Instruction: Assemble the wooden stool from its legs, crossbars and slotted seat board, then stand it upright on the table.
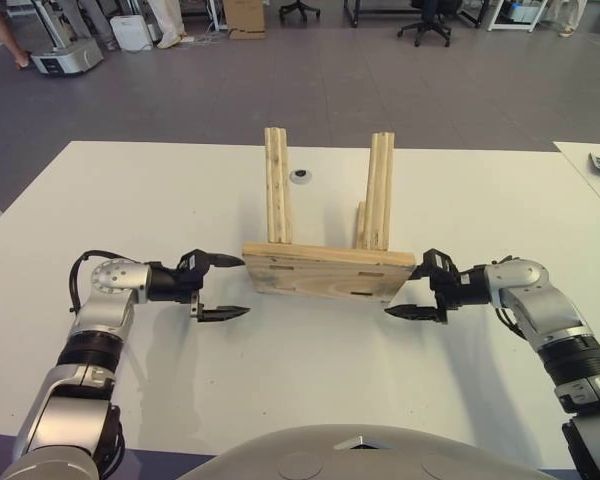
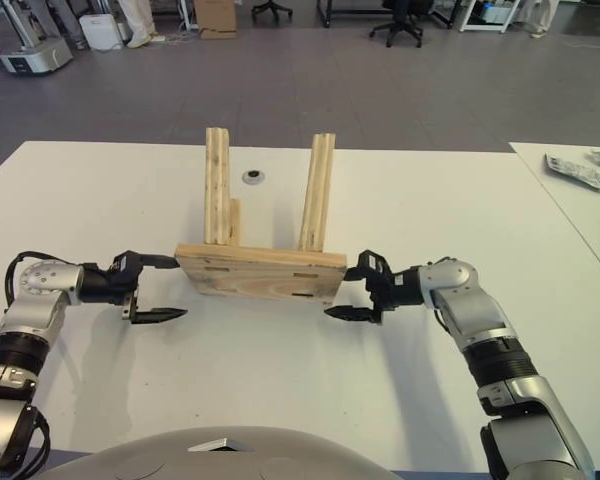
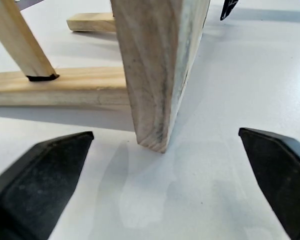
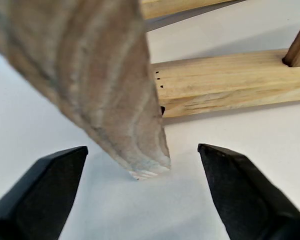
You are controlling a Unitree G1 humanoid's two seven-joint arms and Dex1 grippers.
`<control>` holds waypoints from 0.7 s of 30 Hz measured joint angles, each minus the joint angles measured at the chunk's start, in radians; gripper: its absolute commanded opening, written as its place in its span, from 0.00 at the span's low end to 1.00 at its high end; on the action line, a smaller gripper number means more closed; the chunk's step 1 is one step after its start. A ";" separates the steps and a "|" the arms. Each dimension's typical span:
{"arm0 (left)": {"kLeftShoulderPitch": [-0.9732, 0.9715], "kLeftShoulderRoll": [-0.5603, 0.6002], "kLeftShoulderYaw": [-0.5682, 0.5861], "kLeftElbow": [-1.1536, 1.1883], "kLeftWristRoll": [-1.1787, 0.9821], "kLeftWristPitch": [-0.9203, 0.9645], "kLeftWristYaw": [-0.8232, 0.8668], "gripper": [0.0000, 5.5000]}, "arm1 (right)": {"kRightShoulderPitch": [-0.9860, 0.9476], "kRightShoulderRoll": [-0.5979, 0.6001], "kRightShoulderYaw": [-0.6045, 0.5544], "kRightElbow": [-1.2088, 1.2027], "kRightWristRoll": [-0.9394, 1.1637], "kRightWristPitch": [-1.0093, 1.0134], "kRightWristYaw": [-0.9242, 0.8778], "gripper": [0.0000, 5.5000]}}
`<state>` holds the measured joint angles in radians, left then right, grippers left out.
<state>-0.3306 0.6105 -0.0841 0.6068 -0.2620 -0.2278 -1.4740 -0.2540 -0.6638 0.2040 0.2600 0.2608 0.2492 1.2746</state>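
The wooden stool lies on its side in the middle of the white table. Its seat board (image 1: 325, 272) stands on edge facing me, and its legs (image 1: 277, 185) (image 1: 379, 190) point away across the table. My left gripper (image 1: 242, 287) is open just off the board's left end, one finger toward its far side and one toward its near side. My right gripper (image 1: 408, 288) is open at the right end in the same way. In the left wrist view the board's end (image 3: 160, 65) stands between the black fingertips (image 3: 45, 170), untouched. The right wrist view has the board's other end (image 4: 100, 75) between its fingertips (image 4: 240, 190).
A small dark round fitting (image 1: 300, 176) sits on the table between the stool's legs. A second table (image 1: 590, 160) with a small device on it stands at the far right. Bare tabletop (image 1: 310, 380) stretches between the board and me.
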 measured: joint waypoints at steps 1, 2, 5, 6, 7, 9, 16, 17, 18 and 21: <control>-0.017 -0.012 -0.004 0.023 0.002 -0.013 0.000 0.88 | -0.007 0.010 0.000 0.009 -0.003 -0.004 -0.001 0.61; -0.032 -0.025 -0.008 0.043 0.002 -0.027 0.000 0.85 | -0.016 0.014 0.000 0.018 -0.008 -0.011 -0.001 0.58; -0.044 -0.043 -0.010 0.081 0.002 -0.045 -0.001 0.76 | -0.017 0.022 -0.001 0.031 -0.010 -0.017 0.000 0.48; -0.045 -0.044 -0.010 0.086 0.002 -0.047 -0.002 0.72 | -0.017 0.026 -0.001 0.032 -0.010 -0.017 0.000 0.44; -0.045 -0.047 -0.010 0.090 0.002 -0.047 -0.004 0.69 | -0.017 0.032 -0.002 0.032 -0.009 -0.018 0.001 0.41; -0.045 -0.053 -0.010 0.092 0.001 -0.048 -0.007 0.64 | -0.017 0.044 -0.004 0.032 -0.005 -0.018 0.003 0.35; -0.055 -0.097 -0.008 0.085 -0.001 -0.048 -0.003 0.41 | -0.017 0.048 -0.009 0.031 0.008 -0.019 0.009 0.30; -0.057 -0.097 -0.008 0.082 -0.001 -0.048 -0.003 0.37 | -0.017 0.048 -0.010 0.031 0.008 -0.019 0.010 0.30; -0.057 -0.097 -0.008 0.078 -0.001 -0.048 -0.002 0.35 | -0.017 0.047 -0.010 0.031 0.008 -0.019 0.013 0.30; -0.057 -0.096 -0.008 0.075 -0.001 -0.048 -0.014 0.30 | -0.017 0.045 -0.015 0.031 0.008 -0.018 0.025 0.30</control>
<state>-0.3879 0.5140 -0.0919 0.6820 -0.2632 -0.2758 -1.4879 -0.2714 -0.6189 0.1894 0.2909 0.2691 0.2311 1.2994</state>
